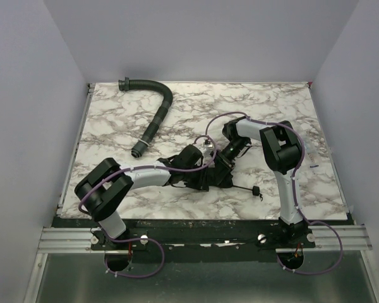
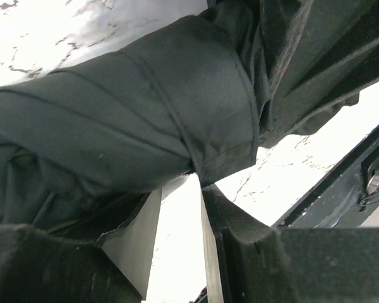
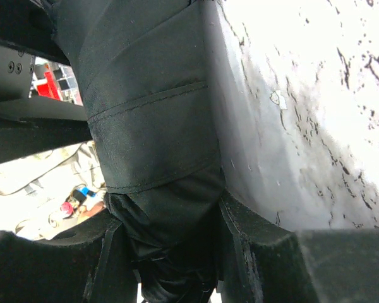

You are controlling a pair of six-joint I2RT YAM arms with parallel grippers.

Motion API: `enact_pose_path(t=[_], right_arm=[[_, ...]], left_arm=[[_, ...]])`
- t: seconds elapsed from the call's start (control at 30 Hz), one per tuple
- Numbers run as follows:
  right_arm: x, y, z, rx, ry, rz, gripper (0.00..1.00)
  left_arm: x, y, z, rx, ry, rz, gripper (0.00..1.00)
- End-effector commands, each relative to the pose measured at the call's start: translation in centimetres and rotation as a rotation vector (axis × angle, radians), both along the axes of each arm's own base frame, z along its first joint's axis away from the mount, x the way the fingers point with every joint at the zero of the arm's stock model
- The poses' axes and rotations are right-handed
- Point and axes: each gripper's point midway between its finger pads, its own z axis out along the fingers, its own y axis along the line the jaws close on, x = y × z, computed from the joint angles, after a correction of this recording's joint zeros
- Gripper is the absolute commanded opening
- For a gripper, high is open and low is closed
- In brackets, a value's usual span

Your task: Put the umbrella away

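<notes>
- Top view: finds the dark fabric compact umbrella, furled to a short bundle, near the middle of the white marbled table. Puts the left gripper on its 9 o'clock side and the right gripper on its 1 o'clock side. Alone shows the black ribbed curved hose, well apart at 11 o'clock, and the thin loop strap trailing toward 4 o'clock. Cannot tell either finger state from here.
- Left wrist view: shows the left gripper with fingers spread and bright table in the gap. Has the umbrella lying across just beyond the tips at 12 o'clock, apparently not pinched. Probably best to reach further round the band-wrapped middle before closing, so no loose fold escapes.
- Right wrist view: shows the right gripper pinching the umbrella at its narrower end near 6 o'clock, fabric filling the gap. Best to hold firm without twisting and to mind the strap. Alone confirms a grip.
</notes>
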Motion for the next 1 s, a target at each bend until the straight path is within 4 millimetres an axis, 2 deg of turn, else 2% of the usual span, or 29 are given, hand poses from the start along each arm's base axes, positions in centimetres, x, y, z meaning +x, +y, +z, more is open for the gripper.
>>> enact_pose_path(t=[0.0, 0.2, 0.27, 0.37, 0.47, 0.5, 0.73, 0.87, 0.97], right_arm=[[5.6, -4.9, -10.8, -0.262, -0.362, 0.142, 0.04], [5.7, -4.9, -10.9, -0.263, -0.368, 0.141, 0.05], [5.6, -4.9, -10.8, -0.262, -0.369, 0.144, 0.05], [5.6, -4.9, -10.9, -0.263, -0.366, 0.144, 0.05], [5.6, -4.9, -10.9, -0.264, -0.365, 0.144, 0.05], [5.6, -4.9, -10.9, -0.264, -0.366, 0.144, 0.05], [5.6, -4.9, -10.9, -0.262, -0.365, 0.144, 0.05], [5.6, -4.9, -10.8, -0.260, -0.367, 0.144, 0.05], [5.6, -4.9, -10.8, -0.259, -0.368, 0.144, 0.05]], left_arm=[[-1.7, 6.6, -3.8, 0.232, 0.018, 0.019, 0.37], [-2.3, 5.9, 0.9, 0.087, -0.081, -0.020, 0.43], [-2.1, 5.1, 2.7, 0.020, -0.113, -0.030, 0.42], [-1.9, 2.8, 5.0, -0.099, -0.126, -0.057, 0.31], [-1.8, 0.2, 6.6, -0.220, -0.097, -0.096, 0.06], [-2.0, -0.6, 6.9, -0.254, -0.077, -0.111, 0.01], [-1.2, -4.1, 7.9, -0.347, -0.062, -0.146, 0.00], [-0.6, -4.4, 7.4, -0.326, -0.061, -0.143, 0.00], [-0.4, -4.0, 5.8, -0.269, -0.045, -0.130, 0.00]])
